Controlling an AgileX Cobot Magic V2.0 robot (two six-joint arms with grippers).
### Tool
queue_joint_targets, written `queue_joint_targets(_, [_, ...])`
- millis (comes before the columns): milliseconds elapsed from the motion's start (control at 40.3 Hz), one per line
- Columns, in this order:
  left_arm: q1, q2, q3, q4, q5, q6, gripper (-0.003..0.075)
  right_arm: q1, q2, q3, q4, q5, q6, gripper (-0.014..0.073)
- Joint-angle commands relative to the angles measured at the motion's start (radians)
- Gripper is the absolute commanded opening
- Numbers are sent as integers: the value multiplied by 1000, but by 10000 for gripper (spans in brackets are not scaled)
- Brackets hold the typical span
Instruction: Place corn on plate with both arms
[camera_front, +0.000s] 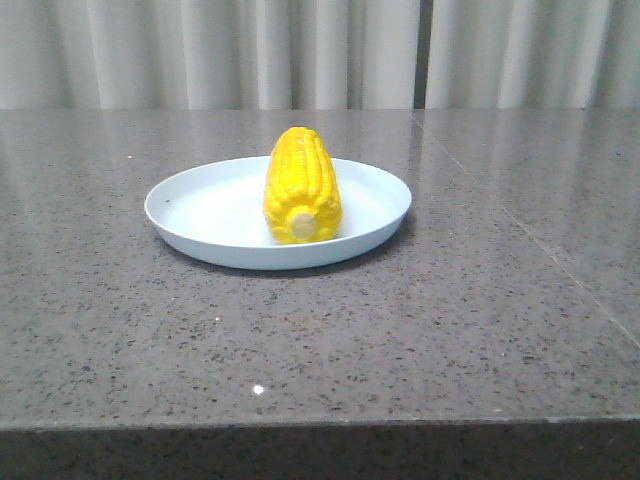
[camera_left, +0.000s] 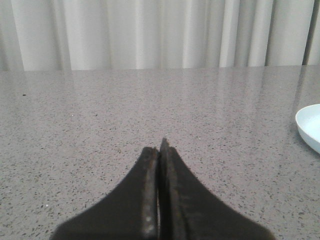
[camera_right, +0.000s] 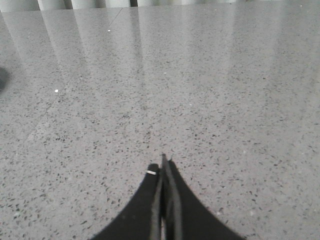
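The yellow corn (camera_front: 300, 185) lies on the pale blue-white plate (camera_front: 200, 210) in the middle of the table, its pale stub end toward the front. Neither gripper shows in the front view. My left gripper (camera_left: 158, 147) is shut and empty above bare tabletop; the plate's edge (camera_left: 309, 127) shows at the side of the left wrist view. My right gripper (camera_right: 162, 164) is shut and empty above bare tabletop; neither corn nor plate shows in the right wrist view.
The grey speckled stone table (camera_front: 480, 300) has its front edge near the bottom of the front view. Pale curtains (camera_front: 320, 50) hang behind the table.
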Motion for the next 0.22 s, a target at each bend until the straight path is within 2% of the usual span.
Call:
queue_joint_targets(0, [0, -20, 4, 0, -82, -10, -20, -8, -17, -5, 1, -71, -10, -113])
queue_joint_targets(199, [0, -20, 4, 0, -82, -10, -20, -8, -17, -5, 1, -71, -10, -113])
